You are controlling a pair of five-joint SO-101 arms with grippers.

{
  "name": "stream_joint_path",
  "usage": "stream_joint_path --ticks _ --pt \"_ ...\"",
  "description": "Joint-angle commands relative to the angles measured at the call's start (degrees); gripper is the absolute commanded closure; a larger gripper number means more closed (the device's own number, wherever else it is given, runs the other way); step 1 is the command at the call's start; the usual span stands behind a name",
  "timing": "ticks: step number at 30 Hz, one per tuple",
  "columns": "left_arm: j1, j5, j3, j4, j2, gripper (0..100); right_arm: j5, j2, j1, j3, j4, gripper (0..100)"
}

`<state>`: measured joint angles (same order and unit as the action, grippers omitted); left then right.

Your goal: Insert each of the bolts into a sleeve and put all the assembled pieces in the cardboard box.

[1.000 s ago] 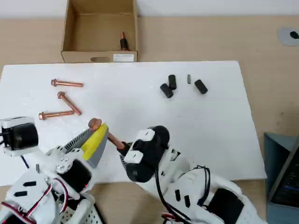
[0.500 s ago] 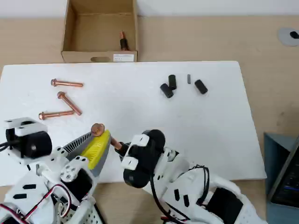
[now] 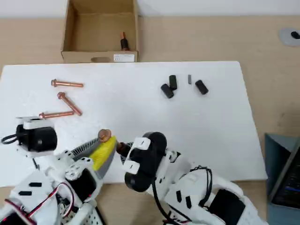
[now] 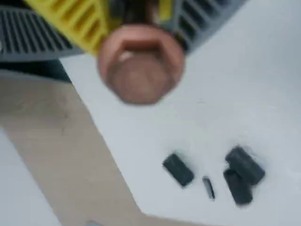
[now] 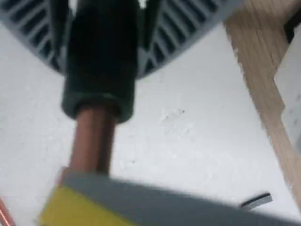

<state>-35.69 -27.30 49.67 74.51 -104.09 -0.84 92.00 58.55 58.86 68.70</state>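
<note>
Two arms meet over a single copper-coloured metal bolt [image 3: 104,135] at the near edge of a white sheet [image 3: 140,108] spread on a light wooden table [image 3: 272,84]. The left gripper [image 3: 105,142], with one yellow finger and one grey, is clamped on the bolt just below its hexagonal head. In the left wrist view the head looms so close that its outline blurs and the shaft behind it is hidden.

The right gripper [image 5: 101,28] is closed around a short black cylindrical sleeve [image 5: 99,70]. The bolt's shaft runs into the sleeve's open end, but how far it reaches inside cannot be seen. From above, the right arm's white body covers most of the sleeve and the fingers holding it.

Farther out on the sheet lie three loose copper bolts [image 3: 67,84] [image 3: 69,103] [image 3: 56,114]. The nearer two appear to meet at one end in a V. Well apart from them, three spare black sleeves [image 3: 173,82] [image 3: 167,91] [image 3: 201,87] sit in a loose cluster. A small grey sliver [image 3: 189,79] lies among them, too small to identify.

Beyond the sheet's far edge stands an open brown cardboard box [image 3: 68,28]. It holds one assembled bolt and sleeve [image 3: 123,42] near its front right corner, the lower end hard to make out against the box wall.
</note>
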Motion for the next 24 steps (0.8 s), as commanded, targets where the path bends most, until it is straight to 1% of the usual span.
stream_joint_path --ticks 1,4,6,9,11,15,19,24 --pt "-0.62 -2.02 -0.44 -0.09 0.04 100 0.53 -0.22 0.31 -0.57 -1.23 98.9" --pt "-0.62 -2.02 -0.44 0.09 0.04 100 0.53 -0.22 0.31 -0.57 -1.32 98.9" --pt "-0.26 -2.11 -0.53 0.09 0.04 98 0.53 -0.22 0.31 -0.57 -1.32 98.9" --pt "-0.18 -4.57 -1.32 0.35 0.04 88 0.53 -0.22 0.31 -0.57 -1.32 98.9" --pt "0.44 -5.45 -2.11 1.76 0.13 84 0.53 -0.22 0.31 -0.57 -1.32 98.9" --pt "1.76 -5.36 -2.29 2.20 0.13 83 0.35 -0.22 0.22 -0.57 -1.23 98.9" --pt "1.67 -5.36 -2.29 2.20 0.13 83 -0.09 -0.22 0.13 -0.31 -1.23 98.9" --pt "1.67 -5.19 -2.02 2.29 0.13 83 -2.99 -0.22 0.04 -0.31 -1.23 98.9"
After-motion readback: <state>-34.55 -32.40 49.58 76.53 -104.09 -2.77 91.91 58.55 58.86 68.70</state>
